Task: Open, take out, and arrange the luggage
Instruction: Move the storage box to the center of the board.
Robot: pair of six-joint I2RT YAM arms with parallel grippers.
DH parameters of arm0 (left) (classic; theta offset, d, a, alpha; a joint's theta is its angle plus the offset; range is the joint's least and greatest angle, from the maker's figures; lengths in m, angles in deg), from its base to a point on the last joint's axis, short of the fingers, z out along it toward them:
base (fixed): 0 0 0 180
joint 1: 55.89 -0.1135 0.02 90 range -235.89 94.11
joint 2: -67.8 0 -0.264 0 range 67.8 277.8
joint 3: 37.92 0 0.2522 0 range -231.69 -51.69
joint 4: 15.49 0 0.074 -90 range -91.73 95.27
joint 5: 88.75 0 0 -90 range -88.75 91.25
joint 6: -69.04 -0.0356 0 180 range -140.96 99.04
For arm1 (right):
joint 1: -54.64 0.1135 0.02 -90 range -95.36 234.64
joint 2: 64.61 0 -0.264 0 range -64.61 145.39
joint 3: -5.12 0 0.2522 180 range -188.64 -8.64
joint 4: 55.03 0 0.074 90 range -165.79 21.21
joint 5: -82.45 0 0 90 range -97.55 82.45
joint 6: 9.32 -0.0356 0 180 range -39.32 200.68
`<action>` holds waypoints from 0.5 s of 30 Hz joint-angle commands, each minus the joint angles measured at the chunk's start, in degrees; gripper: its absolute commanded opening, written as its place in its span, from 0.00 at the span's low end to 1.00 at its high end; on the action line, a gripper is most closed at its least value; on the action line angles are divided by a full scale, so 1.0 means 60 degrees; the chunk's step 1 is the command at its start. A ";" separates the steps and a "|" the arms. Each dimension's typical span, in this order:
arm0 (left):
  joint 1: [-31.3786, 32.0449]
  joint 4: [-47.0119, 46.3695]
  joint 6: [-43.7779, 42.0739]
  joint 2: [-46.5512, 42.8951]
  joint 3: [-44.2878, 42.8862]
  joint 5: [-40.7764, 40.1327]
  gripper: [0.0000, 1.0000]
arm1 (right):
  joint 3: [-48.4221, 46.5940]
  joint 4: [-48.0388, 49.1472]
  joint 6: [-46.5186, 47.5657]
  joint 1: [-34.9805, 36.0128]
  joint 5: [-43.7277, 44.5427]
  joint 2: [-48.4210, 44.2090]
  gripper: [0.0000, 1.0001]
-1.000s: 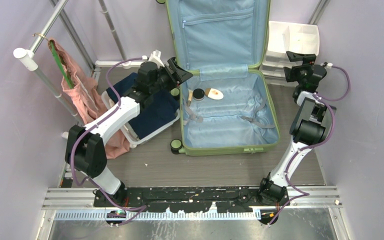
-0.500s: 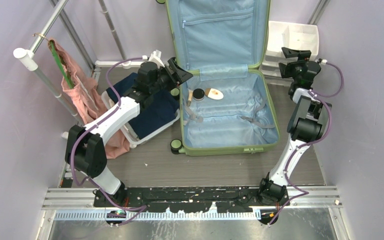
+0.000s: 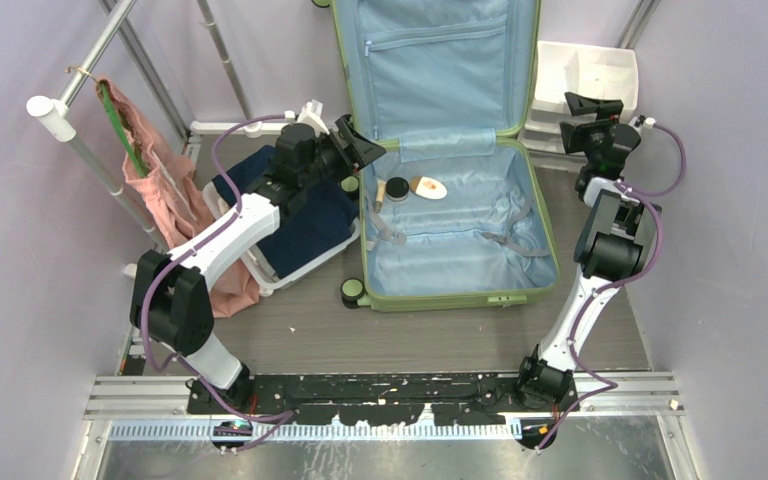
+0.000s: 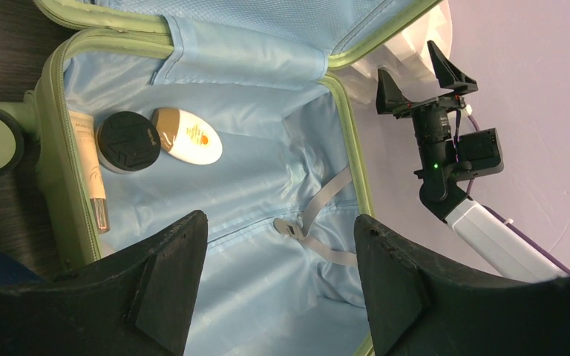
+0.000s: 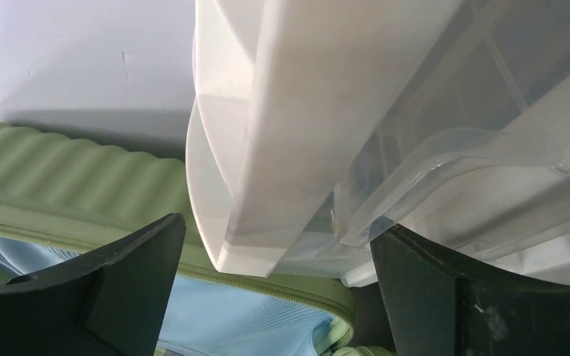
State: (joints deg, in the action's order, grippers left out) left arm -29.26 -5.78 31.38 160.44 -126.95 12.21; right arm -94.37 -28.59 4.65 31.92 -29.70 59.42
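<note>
Moved since a second ago: just the right gripper (image 3: 593, 104), now farther back and a little left, close up to the white drawer unit (image 3: 590, 72); no other change to note. Shows its fingers (image 5: 111, 297) spread wide with nothing between them, drawer front filling the wrist view just ahead. Finds the left gripper (image 3: 364, 140) likewise parted and empty, poised over the back-left rim of the luggage (image 3: 460, 262), between that and the basket (image 3: 260, 272). Places the luggage mid-table, lower half flat, lid (image 3: 460, 95) propped upright at the back. Reads as opening done and taking-out in hand, arranging already begun. Counts three small items inside, clustered at the back-left of the lower half: one slim tube (image 4: 89, 167) along the wall, one black round jar (image 4: 128, 141) just beside it, one white oval bottle (image 4: 188, 136) touching or nearly touching the jar. Counts also two loose grey straps (image 3: 505, 240) on the lining and one zip pocket (image 3: 430, 40) in the lid. Outside: one basket of navy clothing (image 3: 310, 225), one pink garment (image 3: 165, 200) on the rail (image 3: 55, 112) at left, one drawer unit. Calls next, probably, for lowering the left gripper onto one of the three, closing across its narrow side without knocking the neighbours, then lifting clear of the rim.
</note>
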 commanded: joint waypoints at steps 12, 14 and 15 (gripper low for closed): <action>0.0051 -0.0235 -0.0234 -0.0824 -0.0011 -0.0112 0.74 | 0.0417 0.3061 -0.0203 -0.0340 -0.0457 -0.0849 0.94; 0.0044 -0.0250 -0.0248 -0.0858 0.0078 -0.0088 0.74 | 0.0540 0.3200 -0.0217 -0.0418 -0.0500 -0.0981 0.94; 0.0044 -0.0312 -0.0222 -0.0855 0.0128 -0.0066 0.74 | 0.0612 0.3293 -0.0219 -0.0460 -0.0512 -0.1047 0.94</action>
State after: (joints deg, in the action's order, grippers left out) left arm -29.26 -5.63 31.09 159.02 -126.73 12.16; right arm -90.87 -21.07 4.61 31.01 -32.43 59.53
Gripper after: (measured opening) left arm 0.737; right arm 0.944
